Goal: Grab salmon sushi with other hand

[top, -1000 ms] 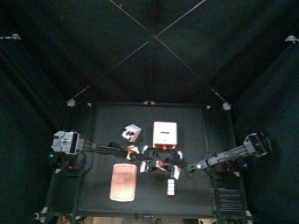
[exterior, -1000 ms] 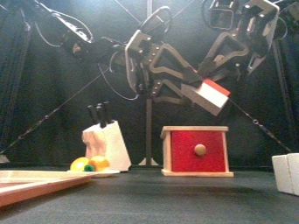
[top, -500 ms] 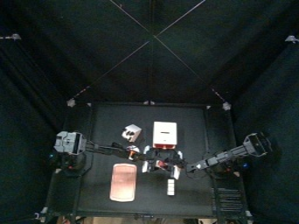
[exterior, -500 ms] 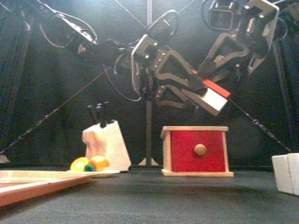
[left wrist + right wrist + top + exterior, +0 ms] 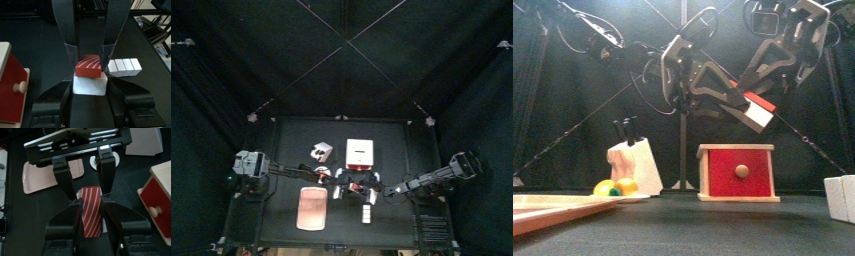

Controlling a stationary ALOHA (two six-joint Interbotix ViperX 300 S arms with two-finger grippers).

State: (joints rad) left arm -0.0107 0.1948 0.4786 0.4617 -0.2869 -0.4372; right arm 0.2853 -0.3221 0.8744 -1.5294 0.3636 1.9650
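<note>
The salmon sushi (image 5: 758, 108), orange with white stripes on white rice, hangs in mid-air in front of the red box. My right gripper (image 5: 91, 203) is shut on it, with the sushi (image 5: 91, 210) lying lengthwise between its jaws. My left gripper (image 5: 90, 80) is open. Its jaws stand on either side of the sushi's (image 5: 89, 67) other end, with a small gap showing in the right wrist view. In the top view both grippers meet near the table's middle, left (image 5: 342, 185) and right (image 5: 372, 188).
A red box with a drawer knob (image 5: 736, 172) stands behind the grippers. A white knife block (image 5: 636, 165) and yellow and green fruit (image 5: 609, 187) are at the left. A pink tray (image 5: 310, 208) lies front left. White blocks (image 5: 840, 198) stand at the right.
My left gripper has moved a little right and closed in around the sushi's end. The right gripper has kept its hold and barely moved.
</note>
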